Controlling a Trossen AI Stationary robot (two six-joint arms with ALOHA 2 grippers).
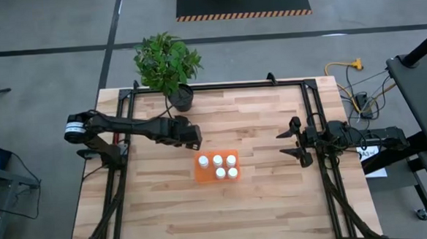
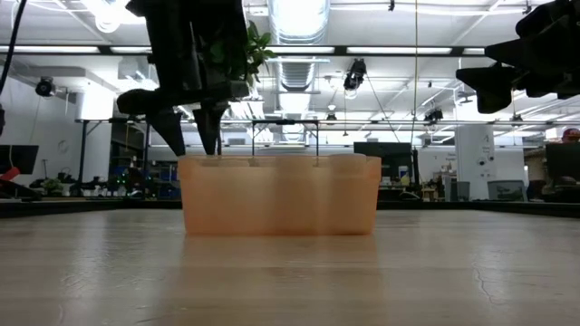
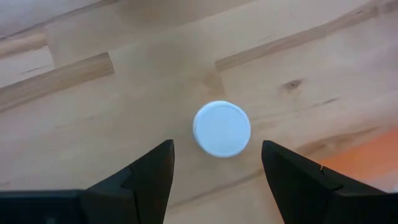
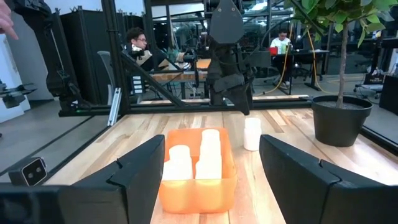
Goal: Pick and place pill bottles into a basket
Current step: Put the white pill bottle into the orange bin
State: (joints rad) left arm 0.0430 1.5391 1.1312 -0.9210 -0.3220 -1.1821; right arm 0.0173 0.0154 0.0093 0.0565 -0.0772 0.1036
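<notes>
Presently, six bottles are counted: five stand inside the basket (image 1: 217, 167) and one bottle (image 3: 222, 129) stands outside it on the table (image 1: 262, 205). Of the five, three form the far row and two the near row, under the middle and right ones. All are small white cylinders with smooth round caps. The basket is one shallow rectangular tray of translucent orange plastic, set near the table's middle. The table is pale wood planking with visible grain and knots, framed by black rails.

Left gripper (image 3: 216, 163) hangs directly above the lone bottle, just beside the basket's far-left corner, fingers spread wide on either side of the cap, not touching it. Right gripper (image 1: 297, 141) waits well apart at the table's right side, fingers also spread wide, holding nothing.

Farther back, one plant (image 1: 168, 62) in a black round pot stands at the far edge.
</notes>
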